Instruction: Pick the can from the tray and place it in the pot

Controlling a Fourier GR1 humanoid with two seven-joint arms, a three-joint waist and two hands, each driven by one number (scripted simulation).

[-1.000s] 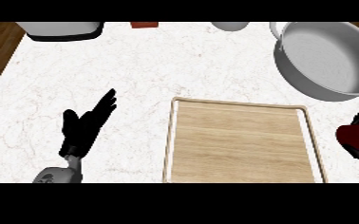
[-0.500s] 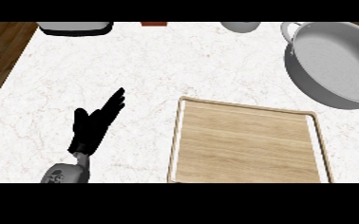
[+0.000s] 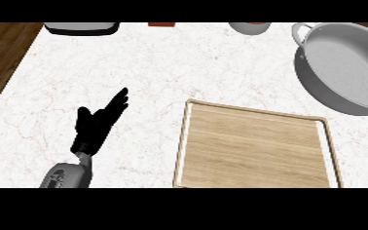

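A wooden tray (image 3: 253,146) with a pale rim lies at the lower middle-right of the counter, and its surface shows nothing on it. The grey metal pot (image 3: 338,66) sits at the upper right, partly cut by the view's edge, and looks empty inside. No can shows anywhere in the view. My left hand (image 3: 97,126) rests at the lower left, left of the tray, fingers straight and pointing up and to the right, holding nothing. My right hand is out of view.
Along the far edge stand a dark-and-white appliance (image 3: 81,27), a small red object (image 3: 161,24) and a grey cup (image 3: 249,28). The wooden floor (image 3: 14,44) shows past the counter's left edge.
The view has shifted so the tray and pot sit further right. A dark red shape at the right edge one second ago is gone from view. My left hand kept its pose.
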